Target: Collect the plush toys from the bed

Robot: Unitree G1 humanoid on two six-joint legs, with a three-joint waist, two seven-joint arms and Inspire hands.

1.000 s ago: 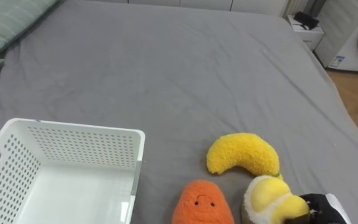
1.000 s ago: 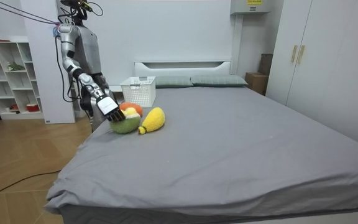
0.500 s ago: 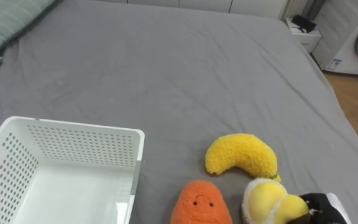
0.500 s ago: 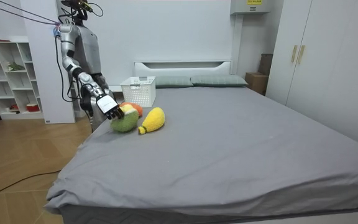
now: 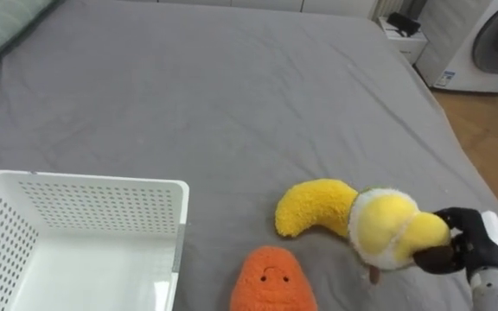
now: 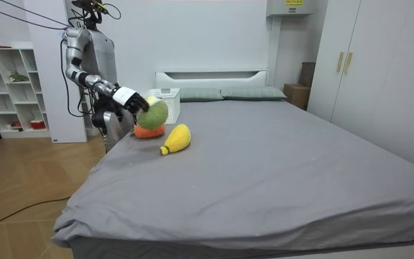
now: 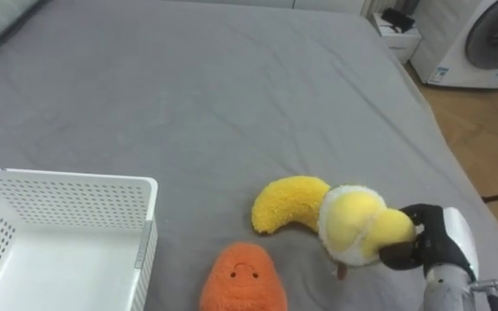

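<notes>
Yellow plush toy (image 5: 386, 228), clutched in right hand (image 5: 467, 249), above bed (image 5: 232, 86)

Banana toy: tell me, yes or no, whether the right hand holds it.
No: the right hand grips the round plush toy; the banana toy lies on the bed.

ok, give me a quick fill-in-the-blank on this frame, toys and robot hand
The round yellow-green plush is held off the bed by the robot's ___ robot hand. The carrot-like plush lying near the banana plush is coloured ___. The white basket sits on the bed to the robot's ___ of the carrot-like plush.

Missing words: right; orange; left.
</notes>
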